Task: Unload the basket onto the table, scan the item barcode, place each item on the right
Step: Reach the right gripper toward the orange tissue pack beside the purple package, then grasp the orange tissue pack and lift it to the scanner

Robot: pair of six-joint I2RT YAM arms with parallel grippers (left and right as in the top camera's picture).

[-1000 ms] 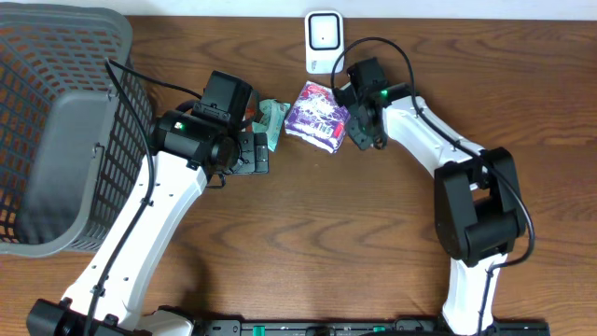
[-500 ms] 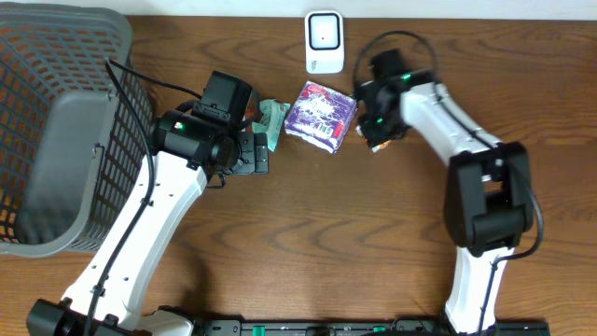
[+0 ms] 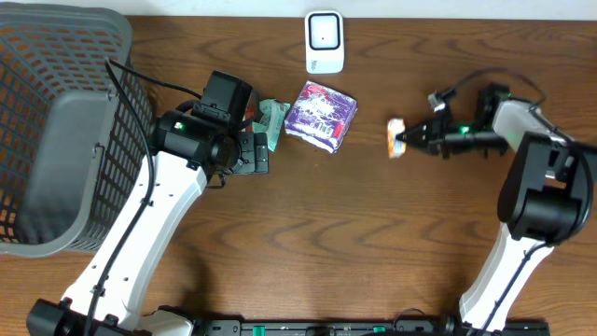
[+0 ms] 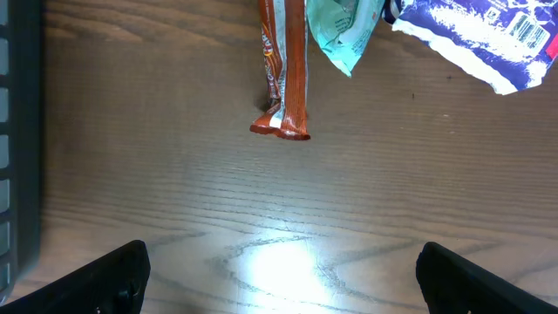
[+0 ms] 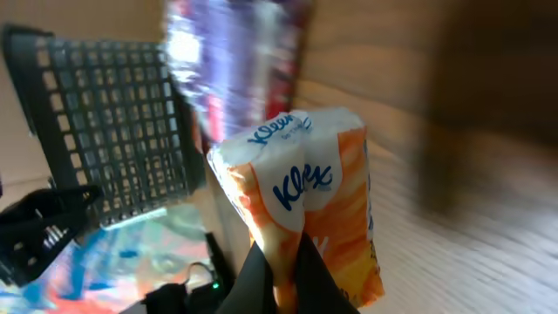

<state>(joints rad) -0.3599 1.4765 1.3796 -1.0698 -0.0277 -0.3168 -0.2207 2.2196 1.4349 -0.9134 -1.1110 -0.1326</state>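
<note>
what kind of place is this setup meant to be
Likely a mock shop checkout on a wooden table: a mesh shopping basket, a small white scanner-like unit, and packaged goods such as a purple packet and a Kleenex pack.

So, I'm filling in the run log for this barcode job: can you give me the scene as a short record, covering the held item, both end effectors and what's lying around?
held item: tissue pack, orange and white, Kleenex print
right end effector: shut on the tissue pack, right of the purple packet
left end effector: open, empty, over bare table
scanner: white, far edge, centre
loose on table: purple packet, teal packet, brown wrapper
basket: grey mesh, far left
</note>
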